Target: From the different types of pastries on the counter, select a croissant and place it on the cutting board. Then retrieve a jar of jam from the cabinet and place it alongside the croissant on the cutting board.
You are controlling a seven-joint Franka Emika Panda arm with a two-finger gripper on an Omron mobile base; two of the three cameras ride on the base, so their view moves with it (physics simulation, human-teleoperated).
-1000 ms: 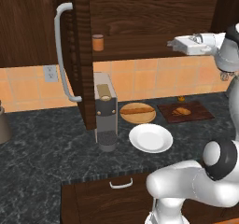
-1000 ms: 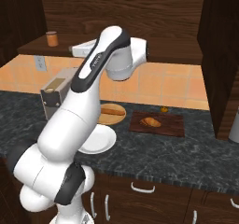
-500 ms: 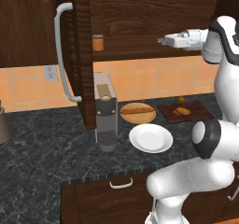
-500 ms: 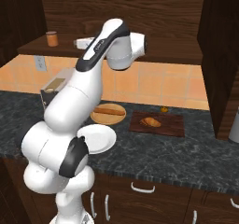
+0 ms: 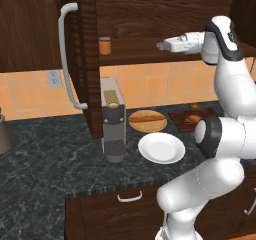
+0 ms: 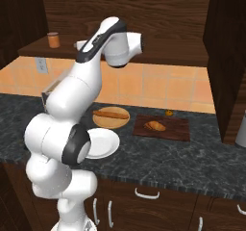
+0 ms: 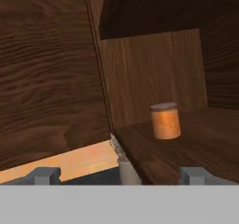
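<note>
The jar stands upright on the cabinet shelf, near its left end and close to the open door, a little back from the front edge. The croissant already lies on the board, left of centre, so the step in hand looks to be fetching the jar.

The gripper is raised to shelf height and points left along the shelf toward the jar, well apart from it. In the hand view its fingertips sit wide apart at the bottom with nothing between them.

To do this well, I judge the hand should travel level and just above the shelf so neither finger scrapes the wood, and shift until the jar is centred between the tips; it now sits right of centre. Close around the body below the lid. Mind the door edge beside the jar, then draw straight out before lowering toward the free right half of the board.
</note>
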